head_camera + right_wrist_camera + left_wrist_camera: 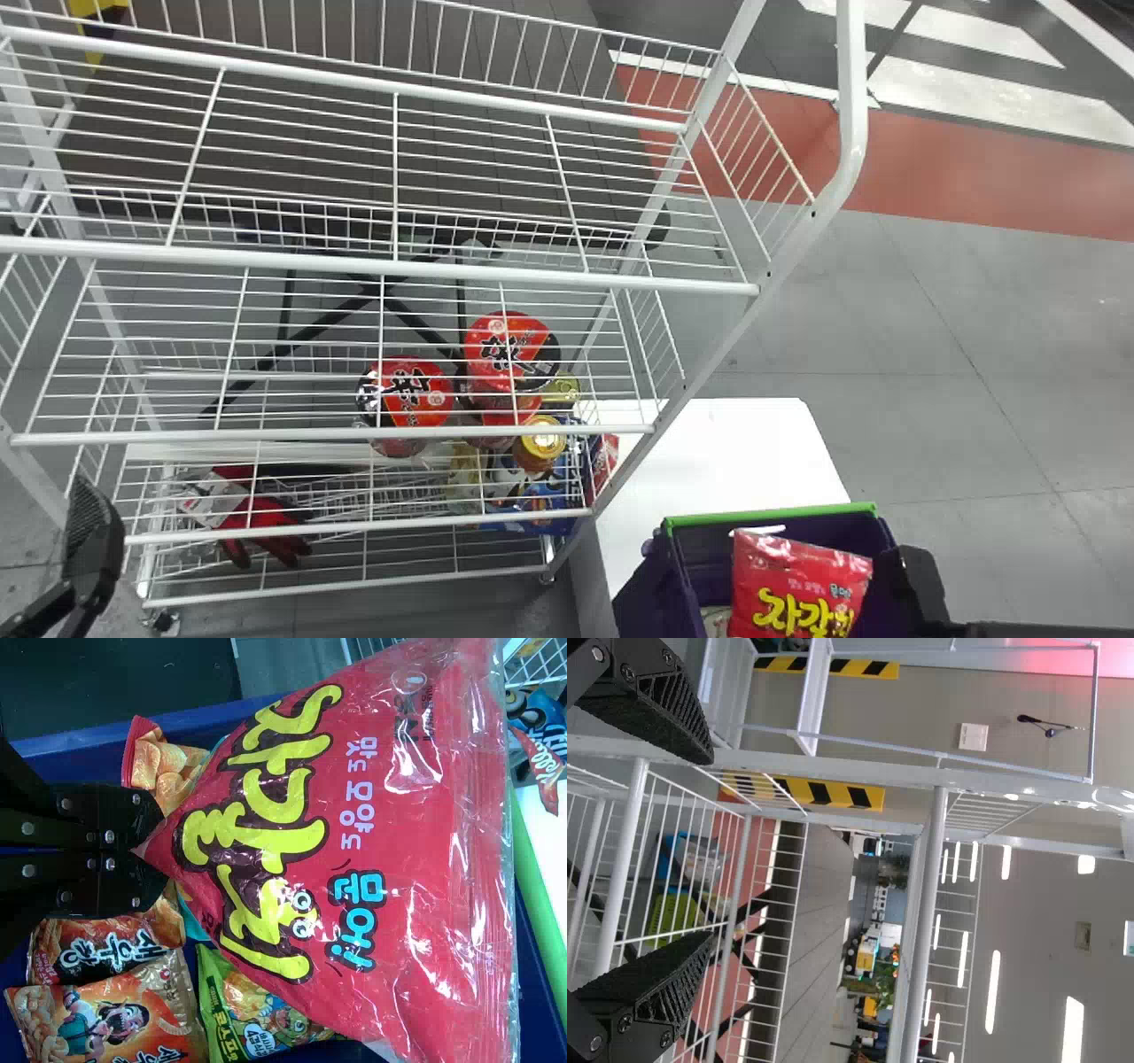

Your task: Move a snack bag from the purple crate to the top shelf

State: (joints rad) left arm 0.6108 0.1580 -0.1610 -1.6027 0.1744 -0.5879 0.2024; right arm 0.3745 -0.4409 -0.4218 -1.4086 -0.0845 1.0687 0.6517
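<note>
At the head view's right edge, part of my right gripper (923, 585) shows beside the purple crate (771, 511). The red snack bag (797, 589) stands face-out at the crate's opening. From the right wrist view, my right gripper (146, 849) is shut on a pinched end of the red snack bag (354, 842), which spreads away from it over other bags. My left gripper (93, 545) is at the left of the white wire rack, whose top shelf (399, 261) is at the upper left. In the left wrist view, the left gripper (709, 846) has its fingers apart with nothing between them.
A white table (735, 452) lies under and behind the crate, right beside the rack. Cup noodles (412, 394), a jar (540, 443) and red gloves (261, 523) lie on lower shelves. The rack's right post (753, 319) slants between shelves and crate. More snack bags (115, 1014) lie inside the crate.
</note>
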